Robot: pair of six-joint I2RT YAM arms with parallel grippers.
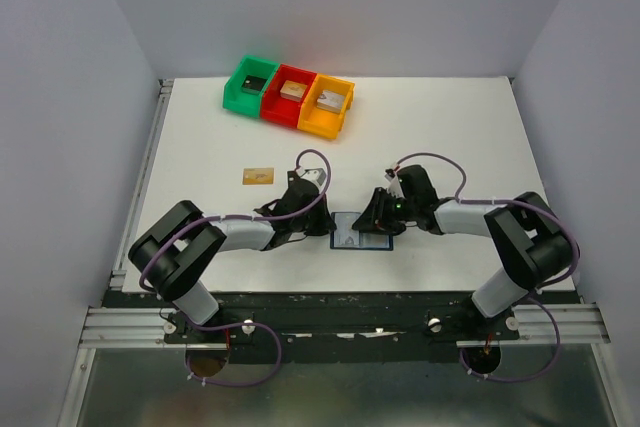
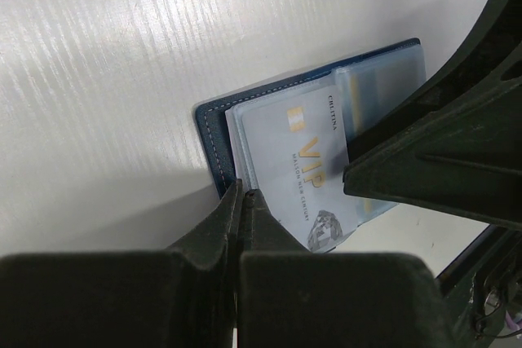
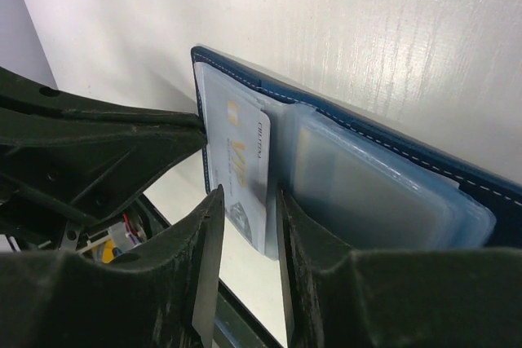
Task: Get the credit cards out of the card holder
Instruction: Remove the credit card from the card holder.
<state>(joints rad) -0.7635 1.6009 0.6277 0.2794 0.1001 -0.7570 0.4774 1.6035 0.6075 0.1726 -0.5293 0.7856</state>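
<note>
wallet (image 1: 356, 238): 1, open, middle of worktop (image 1: 450, 137) near edge | cards seen: 2 – pale card (image 2: 306, 169) poking from wallet pocket, gold card (image 1: 257, 176) toward left edge | left gripper (image 2: 242, 197): closed, tips at wallet edge | right gripper (image 3: 247, 198): narrowly apart astride pale card | bins (image 1: 278, 112): 3, far edge

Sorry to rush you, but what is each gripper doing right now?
Left gripper: shut, nothing visible between its fingers, resting at the card holder's edge.
Right gripper: open, jaws either side of the pale VIP card, not clamping it.
</note>
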